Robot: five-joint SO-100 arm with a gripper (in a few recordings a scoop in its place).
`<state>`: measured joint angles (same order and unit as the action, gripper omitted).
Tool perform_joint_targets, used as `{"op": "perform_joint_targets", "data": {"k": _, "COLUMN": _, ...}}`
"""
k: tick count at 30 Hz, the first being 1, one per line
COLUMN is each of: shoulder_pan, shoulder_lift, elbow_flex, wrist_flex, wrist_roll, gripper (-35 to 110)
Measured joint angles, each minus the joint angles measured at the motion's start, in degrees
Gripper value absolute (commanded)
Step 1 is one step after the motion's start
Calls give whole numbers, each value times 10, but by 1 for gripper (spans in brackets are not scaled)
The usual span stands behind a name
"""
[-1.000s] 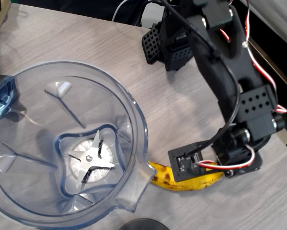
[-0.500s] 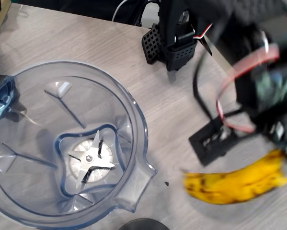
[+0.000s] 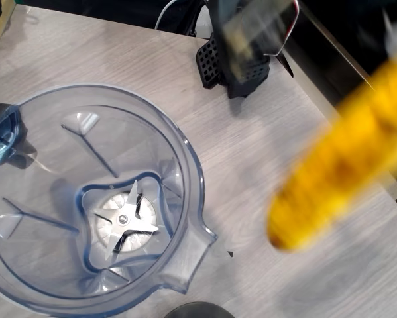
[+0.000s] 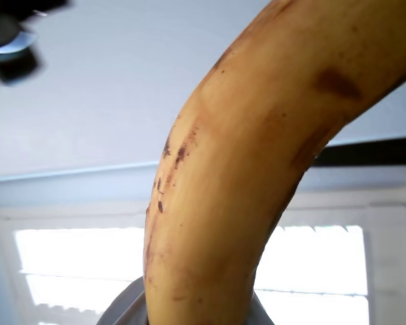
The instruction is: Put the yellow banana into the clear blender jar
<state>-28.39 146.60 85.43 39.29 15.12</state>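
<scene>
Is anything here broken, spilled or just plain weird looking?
Nothing is spilled or broken. The oddest sight is the yellow banana: a big blurred streak in the air at the right of the overhead view, well clear of the table. The wrist view shows brown spots on its peel. The clear blender jar stands upright and empty, its blade bare.

Looks like a home room: pale wood-grain table [image 3: 264, 152] in the overhead view, window blinds [image 4: 74, 264] glowing in the wrist view.

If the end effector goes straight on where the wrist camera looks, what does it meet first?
Past the held yellow banana, seemingly only ceiling and a bright window. The way looks free; depth is unclear.
</scene>
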Motion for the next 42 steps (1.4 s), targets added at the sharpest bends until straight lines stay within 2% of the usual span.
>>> {"op": "perform_joint_targets", "data": {"k": 12, "shoulder_pan": 168, "shoulder_lift": 25, "elbow_flex": -1, "wrist_flex": -52, "wrist_roll": -18, "gripper": 0}}
{"op": "perform_joint_targets", "data": {"k": 20, "shoulder_pan": 302, "shoulder_lift": -144, "elbow_flex": 0, "wrist_flex": -78, "wrist_roll": -18, "gripper": 0}}
{"op": "perform_joint_targets", "data": {"k": 29, "shoulder_pan": 330, "shoulder_lift": -262, "elbow_flex": 59, "wrist_flex": -84, "wrist_roll": -16, "gripper": 0}}
{"op": "perform_joint_targets", "data": {"k": 37, "shoulder_pan": 337, "shoulder_lift": -264, "elbow_flex": 167, "wrist_flex": -85, "wrist_roll": -16, "gripper": 0}}
{"op": "perform_joint_targets", "data": {"k": 42, "shoulder_pan": 337, "shoulder_lift": -262, "elbow_flex": 178, "wrist_flex": -77, "wrist_roll": -17, "gripper": 0}}
